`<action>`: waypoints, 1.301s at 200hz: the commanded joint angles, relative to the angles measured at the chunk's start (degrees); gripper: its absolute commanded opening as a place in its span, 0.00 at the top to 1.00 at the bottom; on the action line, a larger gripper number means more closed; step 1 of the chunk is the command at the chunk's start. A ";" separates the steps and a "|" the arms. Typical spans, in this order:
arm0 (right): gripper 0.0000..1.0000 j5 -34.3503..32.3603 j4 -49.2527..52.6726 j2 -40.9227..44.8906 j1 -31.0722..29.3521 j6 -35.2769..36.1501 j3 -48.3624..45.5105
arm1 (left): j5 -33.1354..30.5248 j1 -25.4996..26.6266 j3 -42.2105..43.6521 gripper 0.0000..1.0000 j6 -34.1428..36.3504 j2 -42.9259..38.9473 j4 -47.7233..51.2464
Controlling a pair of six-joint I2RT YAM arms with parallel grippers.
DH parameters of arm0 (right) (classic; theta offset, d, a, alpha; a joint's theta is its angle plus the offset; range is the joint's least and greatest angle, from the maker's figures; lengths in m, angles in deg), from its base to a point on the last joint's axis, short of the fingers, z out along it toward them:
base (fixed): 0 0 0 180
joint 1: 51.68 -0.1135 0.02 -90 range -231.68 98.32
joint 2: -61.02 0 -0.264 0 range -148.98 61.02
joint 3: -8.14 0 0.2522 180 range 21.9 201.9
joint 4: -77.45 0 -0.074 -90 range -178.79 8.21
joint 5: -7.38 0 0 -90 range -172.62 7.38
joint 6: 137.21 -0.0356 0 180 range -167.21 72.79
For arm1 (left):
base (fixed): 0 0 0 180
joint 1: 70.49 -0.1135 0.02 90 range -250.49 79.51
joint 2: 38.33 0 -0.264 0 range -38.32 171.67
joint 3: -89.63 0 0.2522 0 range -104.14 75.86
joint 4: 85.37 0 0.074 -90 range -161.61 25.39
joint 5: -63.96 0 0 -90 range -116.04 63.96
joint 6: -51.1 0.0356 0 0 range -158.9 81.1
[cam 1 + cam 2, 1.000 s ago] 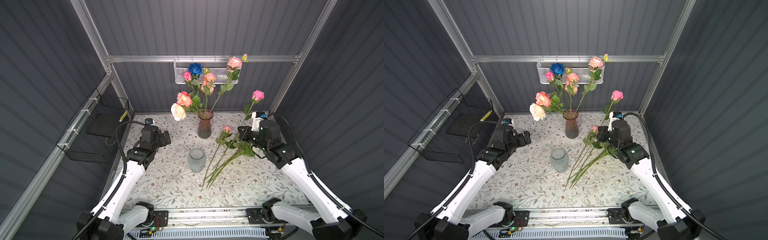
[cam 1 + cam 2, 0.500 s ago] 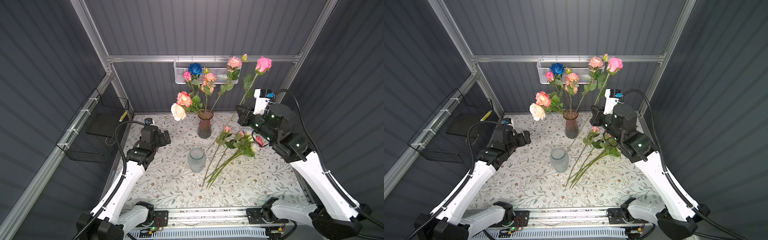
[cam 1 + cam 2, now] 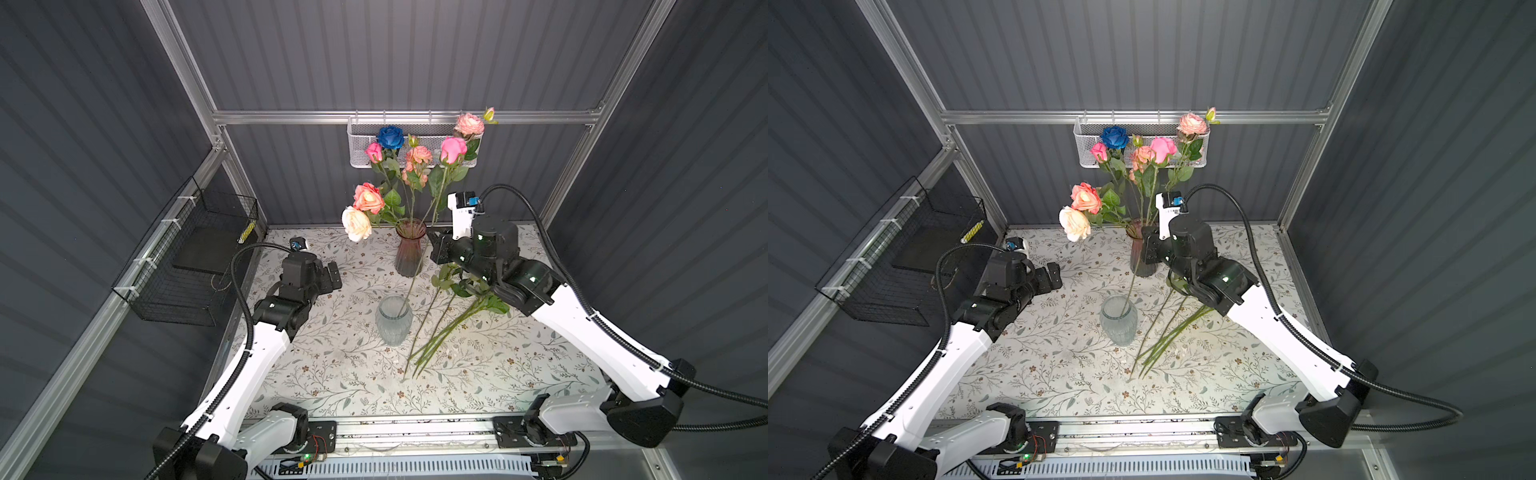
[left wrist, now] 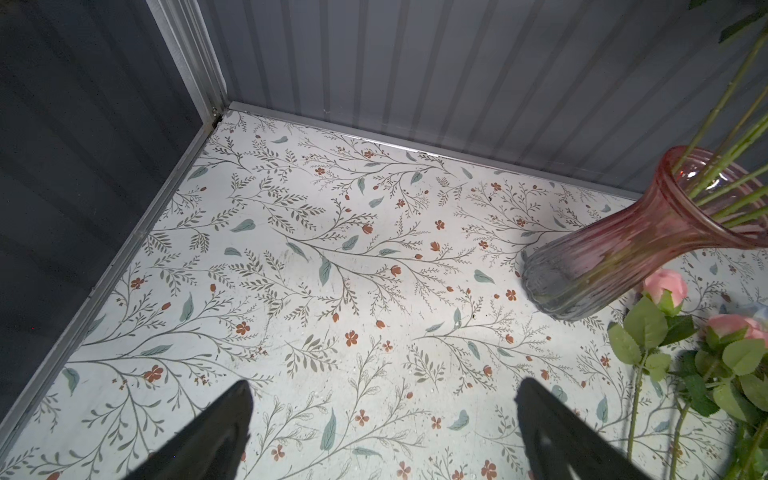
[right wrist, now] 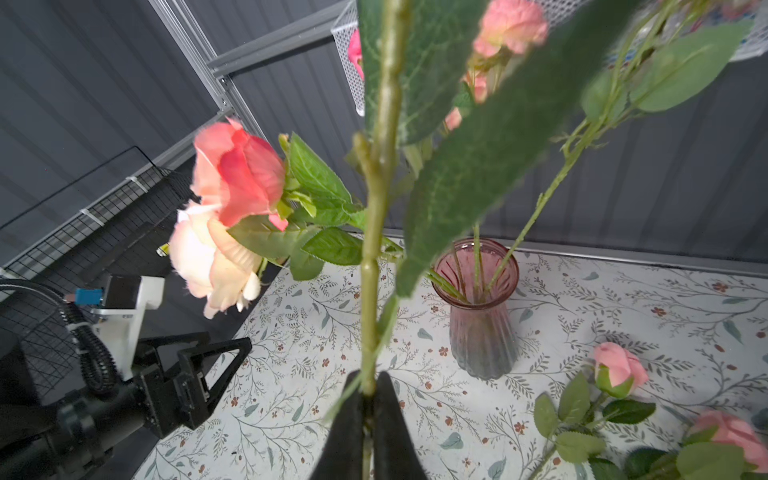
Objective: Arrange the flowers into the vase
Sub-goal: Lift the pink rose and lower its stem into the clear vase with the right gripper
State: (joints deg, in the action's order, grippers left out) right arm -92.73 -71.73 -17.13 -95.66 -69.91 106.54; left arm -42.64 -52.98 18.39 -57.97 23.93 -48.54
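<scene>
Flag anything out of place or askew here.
A few roses lie flat on the table beside the clear vase, not in any vase. The right gripper holds one pink rose slanted, stem end in that vase.

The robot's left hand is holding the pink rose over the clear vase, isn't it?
Not quite. It is the right gripper, not the left, holding the pink rose over the clear vase. The right wrist view shows its jaws shut on the stem; the left gripper is open and empty.

Bare tabletop (image 3: 332, 357) lies left of the clear vase (image 3: 393, 322); loose roses (image 3: 469, 291) crowd its right.
</scene>
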 commanded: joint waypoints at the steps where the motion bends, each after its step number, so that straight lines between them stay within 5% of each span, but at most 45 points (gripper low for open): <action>1: 0.92 0.49 -1.89 -0.84 -1.81 -2.41 -3.58 | 0.78 -0.38 0.56 0.01 0.61 -0.64 -0.17; 49: 0.86 4.86 -1.82 -1.61 -4.21 -7.31 -9.77 | 1.82 -0.38 0.51 0.01 0.61 -0.64 -0.28; 78: 0.69 5.98 -1.47 -1.51 -6.18 -8.25 -11.74 | 1.51 -0.38 0.58 0.01 0.70 -1.14 -0.13; 175: 0.47 0.95 4.52 9.49 -6.90 -8.77 -14.90 | 2.87 -0.36 0.57 0.01 0.61 -0.58 -0.48; 260: 0.39 -6.66 16.23 20.11 -5.94 -7.82 -17.57 | 5.76 -0.38 1.12 0.01 0.51 -1.59 -1.83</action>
State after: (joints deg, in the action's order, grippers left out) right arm -94.98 -61.30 -0.56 -102.15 -78.26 88.57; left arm -39.30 -52.98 18.41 -57.97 23.91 -48.58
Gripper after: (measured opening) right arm 0.612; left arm 0.994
